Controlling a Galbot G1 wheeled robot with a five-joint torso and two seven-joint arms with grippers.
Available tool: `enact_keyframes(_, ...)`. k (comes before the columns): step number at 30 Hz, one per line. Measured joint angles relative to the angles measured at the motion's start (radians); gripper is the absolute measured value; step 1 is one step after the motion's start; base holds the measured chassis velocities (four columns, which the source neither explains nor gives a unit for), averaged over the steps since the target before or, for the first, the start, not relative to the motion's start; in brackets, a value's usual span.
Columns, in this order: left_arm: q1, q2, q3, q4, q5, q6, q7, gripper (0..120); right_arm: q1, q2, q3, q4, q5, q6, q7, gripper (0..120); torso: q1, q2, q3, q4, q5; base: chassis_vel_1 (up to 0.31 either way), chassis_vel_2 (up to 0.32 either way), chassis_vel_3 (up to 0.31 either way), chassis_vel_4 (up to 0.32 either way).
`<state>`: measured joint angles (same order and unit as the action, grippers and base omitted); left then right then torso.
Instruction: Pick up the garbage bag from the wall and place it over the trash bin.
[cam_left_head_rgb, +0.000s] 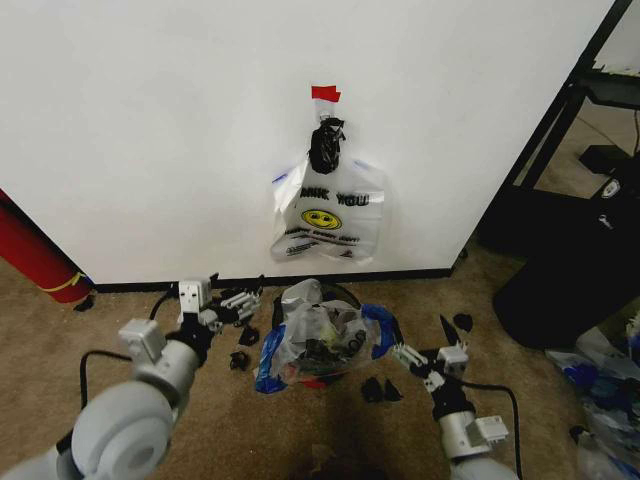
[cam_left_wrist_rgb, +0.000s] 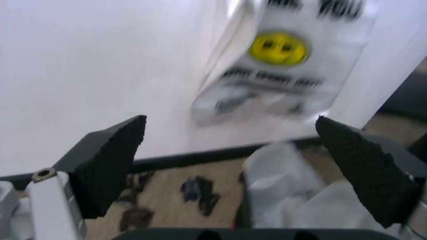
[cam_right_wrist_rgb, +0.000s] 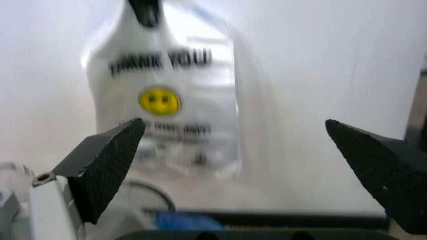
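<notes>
Head view has the garbage bag (cam_left_head_rgb: 327, 218) hanging on the wall (cam_left_head_rgb: 150, 120) just above the middle of the frame, its gathered black top caught at a hook under a bit of red tape (cam_left_head_rgb: 325, 93). The "THANK YOU" print and yellow smiley face me, and the bag's lower edge stops short of the black baseboard (cam_left_head_rgb: 260, 280). Directly below it, in the lower middle, stands the trash bin (cam_left_head_rgb: 345, 296), whose dark rim peeks out behind a crumpled clear and blue bag (cam_left_head_rgb: 318, 345) sitting in it. Small dark scraps (cam_left_head_rgb: 379, 390) lie on the carpet around it.

My left gripper (cam_left_head_rgb: 240, 300) sits at the lower left of centre, just beside the bin's left side, high over the carpet. My left wrist view shows its fingers (cam_left_wrist_rgb: 110, 162) spread wide with nothing between them, and the hanging bag (cam_left_wrist_rgb: 280, 65) on the wall beyond the gap, near the upper middle of that frame.

My right gripper (cam_left_head_rgb: 412, 358) is at the lower right of centre, close to the bin's right side. My right wrist view shows its fingers (cam_right_wrist_rgb: 103, 167) parted wide and empty too, with the bag (cam_right_wrist_rgb: 167, 100) framed in the upper left between them.

A red roll (cam_left_head_rgb: 35, 255) leans at the left edge.
</notes>
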<state>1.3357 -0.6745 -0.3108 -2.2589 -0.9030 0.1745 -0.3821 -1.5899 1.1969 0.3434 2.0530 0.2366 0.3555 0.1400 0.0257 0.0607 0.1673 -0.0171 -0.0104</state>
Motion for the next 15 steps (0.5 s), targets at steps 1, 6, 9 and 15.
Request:
enact_keyframes(1, 0.0, 0.0, 0.0, 0.0, 0.0, 0.0, 0.0, 100, 0.0, 0.0, 0.0, 0.0, 0.0, 0.0, 0.0, 100, 0.0, 0.0, 0.0, 0.0, 0.0, 0.0, 0.0, 0.0, 0.0)
enact_keyframes(6, -0.166, 0.036, 0.13, 0.141, -0.005, 0.047, 0.074, 100, -0.097, 0.021, 0.08, 0.046, -0.012, 0.058, -0.032, 100, 0.0, 0.0, 0.0, -0.0012, 0.0002, 0.0, 0.0, 0.0, 0.0)
enact_keyframes(9, -0.259, 0.051, 0.205, 0.186, -0.016, 0.073, 0.091, 100, -0.129, 0.035, 0.105, 0.066, -0.011, 0.073, -0.044, 100, 0.0, 0.0, 0.0, -0.0012, -0.0001, 0.0, 0.0, 0.0, 0.0)
enact_keyframes(15, -0.487, 0.05, 0.383, 0.292, -0.037, 0.122, 0.123, 100, -0.194, 0.06, 0.155, 0.11, 0.007, 0.097, -0.068, 100, 0.0, 0.0, 0.0, -0.0011, 0.0003, 0.0, 0.0, 0.0, 0.0)
